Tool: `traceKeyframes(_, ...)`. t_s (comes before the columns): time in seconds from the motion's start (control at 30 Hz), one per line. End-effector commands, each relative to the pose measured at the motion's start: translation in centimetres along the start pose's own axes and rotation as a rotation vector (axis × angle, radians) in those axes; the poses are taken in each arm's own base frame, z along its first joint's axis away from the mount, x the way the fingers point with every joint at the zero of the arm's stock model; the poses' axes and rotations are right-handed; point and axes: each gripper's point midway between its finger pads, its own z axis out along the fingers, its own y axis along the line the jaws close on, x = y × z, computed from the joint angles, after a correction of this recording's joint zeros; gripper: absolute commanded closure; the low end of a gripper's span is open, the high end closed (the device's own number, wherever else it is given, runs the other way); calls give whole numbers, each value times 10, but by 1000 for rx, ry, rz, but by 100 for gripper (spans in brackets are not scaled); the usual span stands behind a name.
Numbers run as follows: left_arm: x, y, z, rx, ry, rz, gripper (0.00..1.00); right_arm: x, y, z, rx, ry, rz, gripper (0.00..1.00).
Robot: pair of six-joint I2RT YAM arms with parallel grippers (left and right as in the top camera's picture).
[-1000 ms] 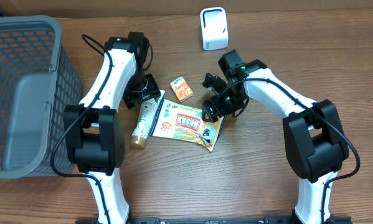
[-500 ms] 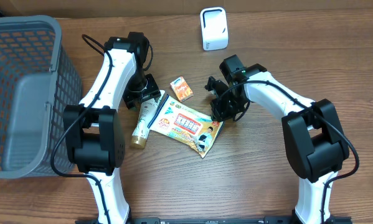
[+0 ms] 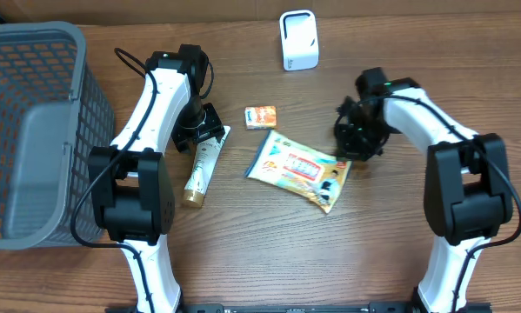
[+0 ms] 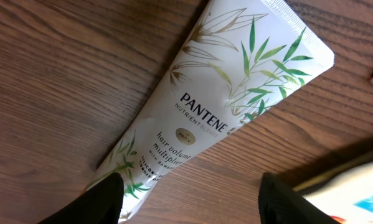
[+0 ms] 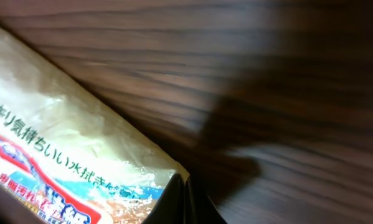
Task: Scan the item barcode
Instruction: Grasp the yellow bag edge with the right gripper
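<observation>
A flat printed wipes packet [image 3: 299,169] lies on the wooden table at the centre. My right gripper [image 3: 349,146] is shut on its right corner; in the right wrist view the closed fingertips [image 5: 185,196] pinch the crinkled edge of the packet [image 5: 68,162]. The white barcode scanner [image 3: 297,39] stands at the back, far from both grippers. My left gripper [image 3: 201,130] hangs open over the top end of a white Pantene tube [image 3: 203,169]. The left wrist view shows that tube [image 4: 217,106] lying flat, with the gripper [image 4: 189,193] holding nothing.
A small orange box [image 3: 261,116] lies just behind the packet's left end. A tall grey mesh basket [image 3: 34,130] fills the left side. A corner of the packet [image 4: 360,193] shows at the right edge of the left wrist view.
My right gripper shut on the packet's corner and dragged it to the right, away from the tube. The orange box turned and shifted slightly. The left arm stayed put.
</observation>
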Motion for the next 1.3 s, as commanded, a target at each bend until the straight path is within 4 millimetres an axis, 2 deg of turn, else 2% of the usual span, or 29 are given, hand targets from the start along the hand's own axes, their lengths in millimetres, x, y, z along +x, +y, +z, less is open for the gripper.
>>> traceKeyframes(0.0, 0, -5, -3, 13, -8, 32, 38, 4, -29, -22, 137, -35, 107, 96)
traceKeyframes(0.13, 0, -5, -3, 13, -8, 32, 37, 20, -54, -38, 282, -27, 272, 96)
traceKeyframes(0.3, -1, -6, -3, 15, -11, 32, 37, 33, -46, -56, 275, -26, 274, 96)
traceKeyframes(0.33, -1, -6, -3, 16, -11, 32, 37, 34, -43, -59, 270, -26, 266, 94)
traceKeyframes(0.43, -1, -6, -3, 16, -11, 32, 37, 38, -38, -73, 271, -29, 250, 74)
traceKeyframes(0.47, -1, -6, -3, 16, -11, 32, 36, 37, -36, -77, 269, -33, 238, 62)
traceKeyframes(0.5, -1, -6, -3, 15, -10, 32, 36, 35, -34, -81, 269, -41, 232, 43)
traceKeyframes(0.53, -1, -6, -3, 16, -11, 32, 35, 33, -33, -84, 266, -51, 230, 30)
traceKeyframes(0.6, -1, -6, -3, 16, -11, 32, 35, 24, -28, -89, 247, -80, 199, 22)
traceKeyframes(0.7, -1, -6, -3, 16, -12, 32, 35, 18, -7, -84, 160, -82, 37, 22)
traceKeyframes(0.9, -1, -6, -3, 17, -13, 32, 34, 21, 33, -65, 235, -73, -177, 21)
traceKeyframes(0.97, -2, -6, -3, 18, -14, 32, 34, 21, 39, -58, 322, -88, -237, 19)
traceKeyframes(1.1, -1, -6, -3, 17, -13, 32, 34, 28, 48, -38, 457, -95, -346, 5)
traceKeyframes(1.27, -1, -6, -3, 17, -13, 40, 34, 31, 42, -14, 563, -101, -406, 0)
